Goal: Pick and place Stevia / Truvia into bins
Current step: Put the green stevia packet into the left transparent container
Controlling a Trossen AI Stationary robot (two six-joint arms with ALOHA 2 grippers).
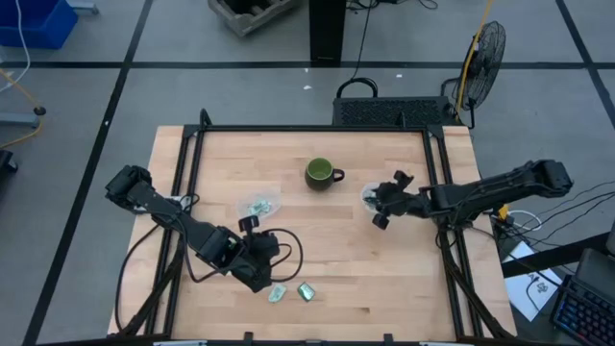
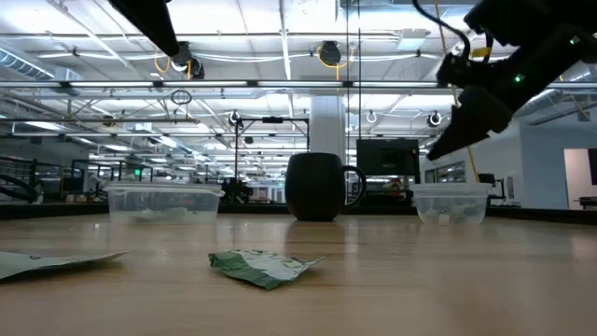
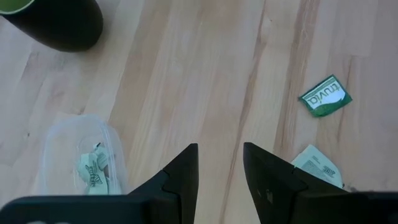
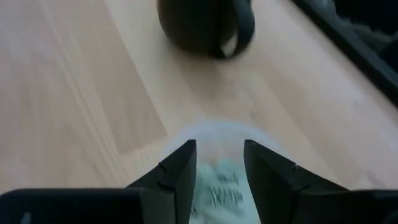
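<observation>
Overhead, you see the right gripper (image 1: 381,204) poised directly above the right bin (image 1: 370,197), the clear cup just beside the dark green mug (image 1: 321,173); its own wrist view looks down between parted fingers (image 4: 180,171) onto pale packets (image 4: 219,186) lying inside that bin, and nothing is held between the jaws. You may judge that the gripper stands over the rim because that is where a packet is let go, so this drop looks complete. The left gripper (image 1: 258,266) hangs high near the front of the table, jaws parted and empty, with two loose packets close by: a pale packet (image 1: 277,293) just beside it and a darker green Truvia packet (image 1: 307,291) a little farther along. Its position suits a reach for either one. The left bin (image 1: 259,205) sits near the table's middle, between the left arm and the mug, and already holds a few packets (image 3: 92,169). From table height, both bins flank the mug, and a crumpled green packet (image 2: 263,266) lies flat on the wood in the foreground, so you should expect a thin, low target that needs fingertips brought right to the surface.
</observation>
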